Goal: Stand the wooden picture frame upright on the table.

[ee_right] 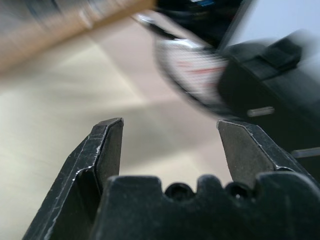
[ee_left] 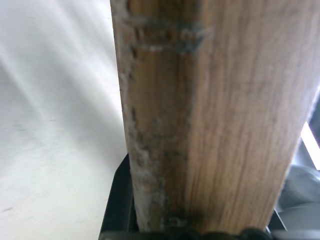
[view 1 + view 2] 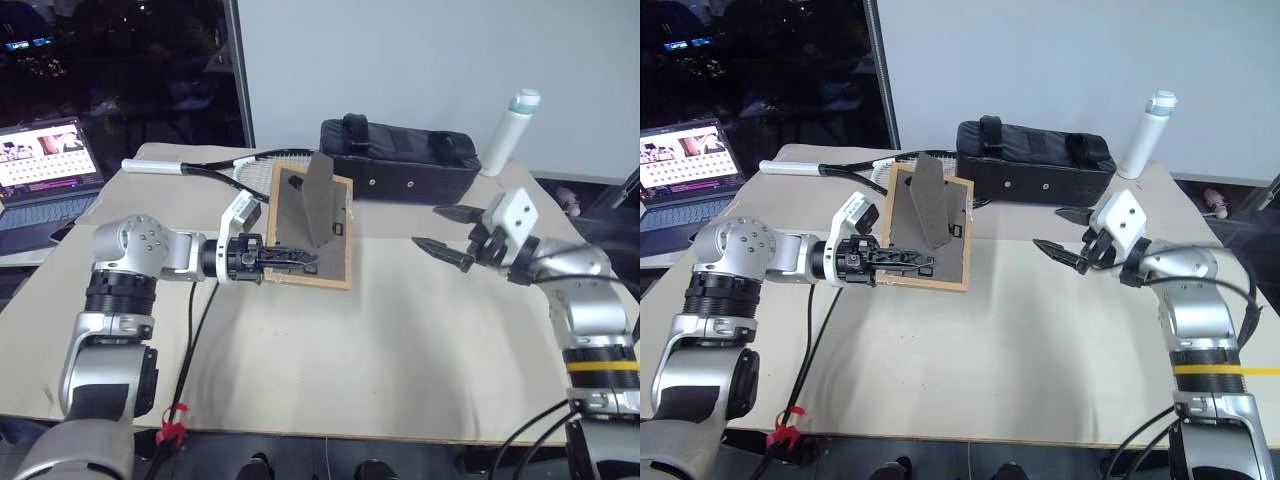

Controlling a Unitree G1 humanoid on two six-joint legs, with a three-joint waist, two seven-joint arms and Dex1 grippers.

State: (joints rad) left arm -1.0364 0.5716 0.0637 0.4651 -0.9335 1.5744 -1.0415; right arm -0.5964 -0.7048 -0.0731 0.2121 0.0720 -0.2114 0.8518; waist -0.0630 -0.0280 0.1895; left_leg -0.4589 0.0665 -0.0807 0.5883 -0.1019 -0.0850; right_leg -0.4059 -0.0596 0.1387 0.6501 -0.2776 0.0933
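Left tool point(image 3: 290, 258) clamps wooden picture frame point(image 3: 310, 225) edge, tilted, stand out; right tool point(image 3: 452, 233) open, empty (beside frame). Risk: release early, frame topples onto tabletop point(image 3: 400, 340).

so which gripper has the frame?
The left gripper: shut on the wooden picture frame's left edge. The right gripper stands open, empty, apart from it.
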